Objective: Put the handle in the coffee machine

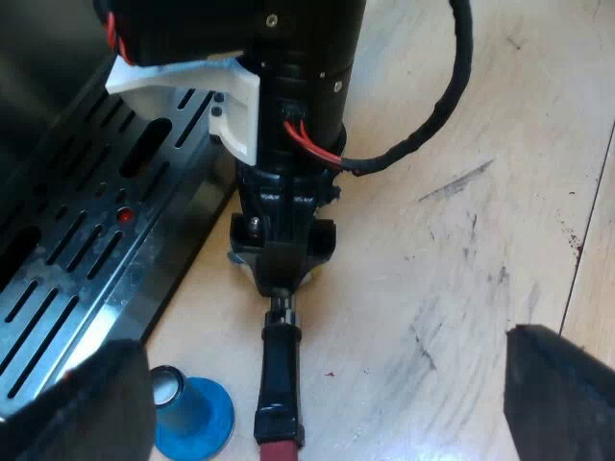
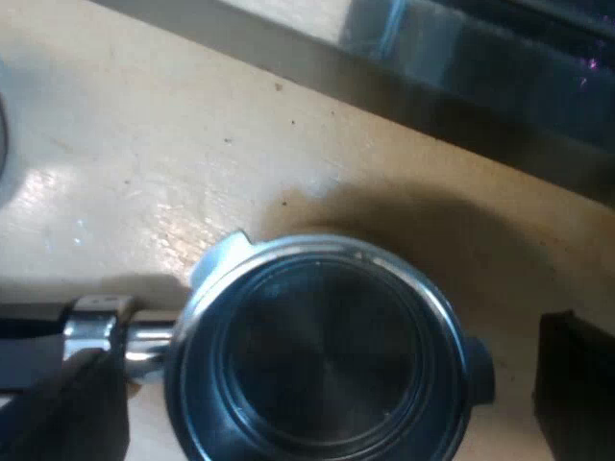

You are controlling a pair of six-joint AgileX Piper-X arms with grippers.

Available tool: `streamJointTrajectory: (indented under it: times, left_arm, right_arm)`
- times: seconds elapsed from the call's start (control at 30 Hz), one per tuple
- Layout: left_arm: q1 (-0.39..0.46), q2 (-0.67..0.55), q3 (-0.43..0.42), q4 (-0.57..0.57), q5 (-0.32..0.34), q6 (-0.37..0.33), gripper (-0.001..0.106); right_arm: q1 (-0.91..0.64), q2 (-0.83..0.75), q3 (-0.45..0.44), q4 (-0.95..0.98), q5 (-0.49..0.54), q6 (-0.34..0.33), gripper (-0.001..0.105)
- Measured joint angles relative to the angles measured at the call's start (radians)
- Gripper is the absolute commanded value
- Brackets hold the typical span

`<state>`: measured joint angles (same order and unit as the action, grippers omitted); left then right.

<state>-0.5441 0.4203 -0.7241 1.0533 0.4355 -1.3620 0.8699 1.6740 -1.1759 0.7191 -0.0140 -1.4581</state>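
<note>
The metal holder lies on the wooden table beside the machine's drip tray [image 1: 77, 259]. Its dark handle [image 1: 279, 370] ends in red [image 1: 279, 449]. In the right wrist view I look straight down into its round metal basket [image 2: 322, 351], which is bare inside, with its neck [image 2: 106, 331] running off towards the handle. My right gripper [image 2: 327, 375] is open, one finger on either side of the basket with a gap to each. From the left wrist view, that right gripper [image 1: 283, 254] hangs over the holder's basket end. My left gripper [image 1: 322, 365] is open and wide, above the handle.
A blue tamper [image 1: 192, 418] stands on the table close to the handle's red end and the drip tray's edge. The machine's metal front edge [image 2: 480, 67] runs close past the basket. Bare scuffed wood [image 1: 461, 221] stretches away from the machine.
</note>
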Motion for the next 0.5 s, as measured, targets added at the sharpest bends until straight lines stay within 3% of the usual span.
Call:
streamJointTrajectory:
  times: [0.5]
  left_arm:
    - [0.000,0.000,0.000,0.000,0.000,0.000,0.075]
  right_arm:
    - [0.000,0.040,0.000,-0.027,-0.041,-0.023,0.086]
